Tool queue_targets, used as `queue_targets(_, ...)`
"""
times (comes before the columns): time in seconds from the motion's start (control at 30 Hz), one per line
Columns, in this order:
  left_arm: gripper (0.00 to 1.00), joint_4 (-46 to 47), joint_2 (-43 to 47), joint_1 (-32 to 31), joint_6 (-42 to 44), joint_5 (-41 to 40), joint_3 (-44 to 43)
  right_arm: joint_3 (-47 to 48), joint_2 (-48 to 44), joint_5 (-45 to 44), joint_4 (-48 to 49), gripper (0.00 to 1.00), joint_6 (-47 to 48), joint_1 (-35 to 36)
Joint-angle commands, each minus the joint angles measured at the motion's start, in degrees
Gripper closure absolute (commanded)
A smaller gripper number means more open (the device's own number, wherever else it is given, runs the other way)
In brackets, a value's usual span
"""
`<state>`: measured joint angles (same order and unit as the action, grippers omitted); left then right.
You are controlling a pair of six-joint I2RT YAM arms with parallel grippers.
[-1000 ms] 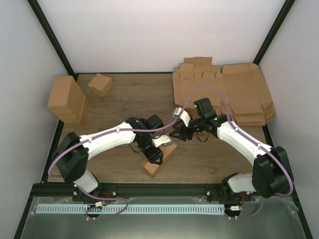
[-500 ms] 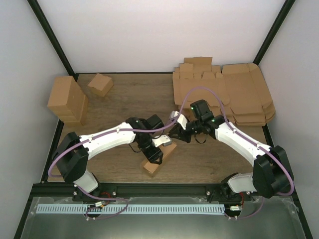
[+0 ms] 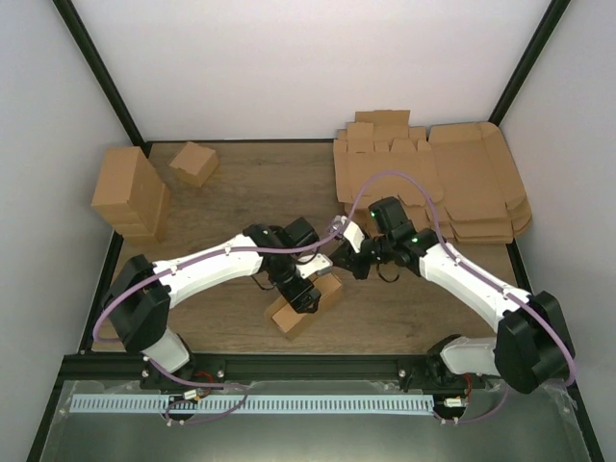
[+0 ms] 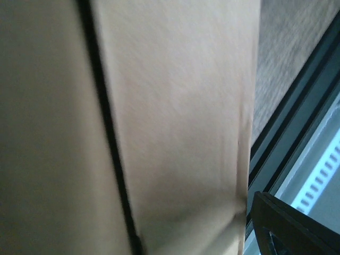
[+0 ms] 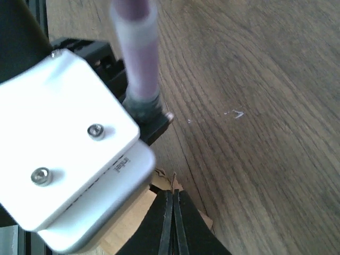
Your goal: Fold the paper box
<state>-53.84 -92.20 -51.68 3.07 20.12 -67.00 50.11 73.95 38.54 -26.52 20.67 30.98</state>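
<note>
Where the box (image 3: 287, 319) lies: I see it near the front middle of the desk (image 3: 241, 183), lying askew and partly hidden under the left claw (image 3: 306, 296).
Left claw: right above the box and close against it. Plain brown cardboard fills most of my left wrist view, with one dark finger (image 4: 281, 228) showing in the lower right corner. I cannot tell whether it is released or grasping.
Right claw (image 3: 339, 260): clenched. On my right wrist view the fingers (image 5: 159, 234) are pressed flat together with nothing between them. It is just beside the box's far right end, next to the left wrist.
Block (image 3: 130, 192): tall and brown, at the far left of the desk.
Carton (image 3: 194, 162): small and folded, near the block toward the back.
Sheets (image 3: 433, 178): flat stack at the back right, well apart from the box.
</note>
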Motion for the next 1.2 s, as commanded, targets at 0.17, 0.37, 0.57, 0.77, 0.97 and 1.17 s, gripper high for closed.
queue_targets(0.17,0.14,2.8,-2.0,0.1,-4.0,-5.9,-5.4,-4.5,-5.6,-5.5,6.1,0.99,-10.1,1.6)
queue_targets(0.37,0.15,3.5,-2.8,0.0,-5.6,-4.6,-5.2,-10.0,-9.4,-10.6,13.2,0.98,-18.6,4.3)
queue_targets(0.57,0.15,4.2,-2.7,0.0,-6.6,-3.2,-4.6,-12.3,-9.8,-14.4,16.0,0.98,-24.0,6.6)
queue_targets(0.77,0.21,5.7,-3.7,-0.2,-7.9,-1.4,-3.1,-14.4,-12.3,-17.2,17.6,0.98,-28.3,7.7)
queue_targets(0.97,0.22,6.3,-3.8,-0.3,-8.7,-1.5,-2.0,-16.1,-13.9,-19.6,18.5,0.98,-32.9,9.1)
queue_targets(1.17,0.00,7.4,-1.9,-1.1,-9.8,-2.1,-2.2,-17.3,-14.3,-20.0,19.6,0.98,-34.5,9.5)
